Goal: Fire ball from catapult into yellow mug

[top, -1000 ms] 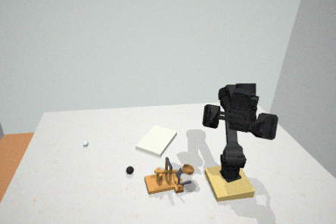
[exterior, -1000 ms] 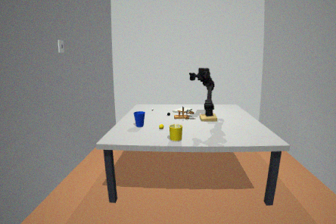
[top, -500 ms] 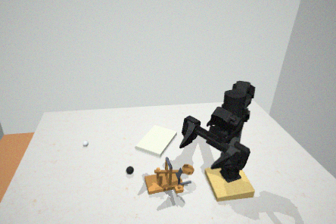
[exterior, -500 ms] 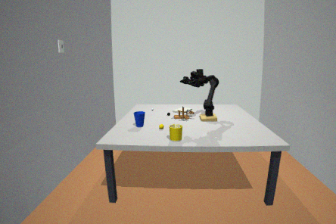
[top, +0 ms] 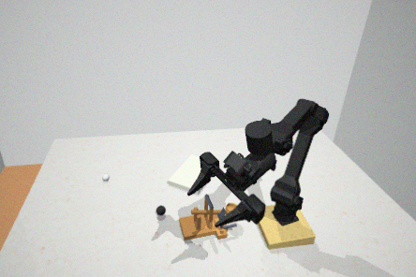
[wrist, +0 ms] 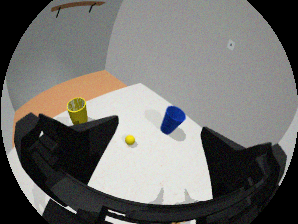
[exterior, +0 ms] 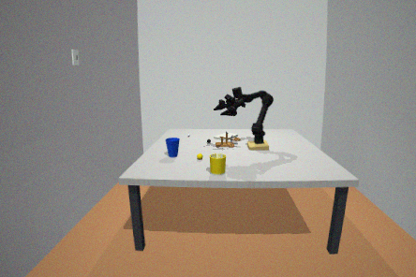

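Observation:
The wooden catapult point(top: 189, 230) point(exterior: 225, 145) stands on the table left of the arm's base in the top view, partly hidden by a finger. My gripper point(top: 202, 210) point(exterior: 218, 111) point(wrist: 161, 125) is wide open and empty, raised in the air above the catapult area. The yellow mug point(exterior: 217, 165) point(wrist: 77, 112) stands upright near the table edge closest to the exterior camera. A yellow ball point(exterior: 200, 156) point(wrist: 130, 140) lies beyond it, toward the blue cup. A black ball point(top: 160, 210) point(exterior: 209, 141) lies beside the catapult. A small white ball point(top: 106, 178) point(exterior: 188, 136) lies farther off.
A blue cup point(exterior: 172, 147) point(wrist: 173, 120) stands upright near the table's side. A pale flat slab point(top: 182, 179) lies behind the catapult in the top view, partly behind a finger. The arm stands on a yellowish base block point(top: 290, 239) point(exterior: 258, 146) beside the catapult.

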Controlling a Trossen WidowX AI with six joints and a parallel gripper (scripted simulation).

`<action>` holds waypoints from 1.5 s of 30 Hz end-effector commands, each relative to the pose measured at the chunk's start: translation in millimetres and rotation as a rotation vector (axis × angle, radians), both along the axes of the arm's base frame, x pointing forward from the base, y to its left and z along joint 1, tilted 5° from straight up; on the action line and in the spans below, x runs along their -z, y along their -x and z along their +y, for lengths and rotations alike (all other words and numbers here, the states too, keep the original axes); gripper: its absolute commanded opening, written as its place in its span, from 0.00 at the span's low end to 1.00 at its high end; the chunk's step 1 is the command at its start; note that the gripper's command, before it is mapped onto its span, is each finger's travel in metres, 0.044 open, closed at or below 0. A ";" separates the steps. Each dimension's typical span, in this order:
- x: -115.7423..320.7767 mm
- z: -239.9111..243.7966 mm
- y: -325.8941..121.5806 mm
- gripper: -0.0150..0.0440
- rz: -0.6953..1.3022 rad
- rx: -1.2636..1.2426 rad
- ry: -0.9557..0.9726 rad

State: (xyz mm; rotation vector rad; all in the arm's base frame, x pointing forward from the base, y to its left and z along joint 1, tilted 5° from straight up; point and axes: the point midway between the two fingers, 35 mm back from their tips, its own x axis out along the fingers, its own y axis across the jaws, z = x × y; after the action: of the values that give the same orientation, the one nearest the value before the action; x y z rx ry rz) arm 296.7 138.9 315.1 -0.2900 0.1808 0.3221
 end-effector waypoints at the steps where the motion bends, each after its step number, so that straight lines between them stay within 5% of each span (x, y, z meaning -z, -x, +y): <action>1: 10.4 -12.6 -10.5 1.00 0.060 0.034 0.039; 22: 102.0 -120.8 -29.1 1.00 0.645 0.294 0.143; 45: 152.5 -209.9 20.0 1.00 1.263 0.514 -0.054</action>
State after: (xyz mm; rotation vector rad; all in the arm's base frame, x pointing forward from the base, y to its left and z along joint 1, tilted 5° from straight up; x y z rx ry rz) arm 279.7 -68.6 162.9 0.0183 1.4252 -0.0412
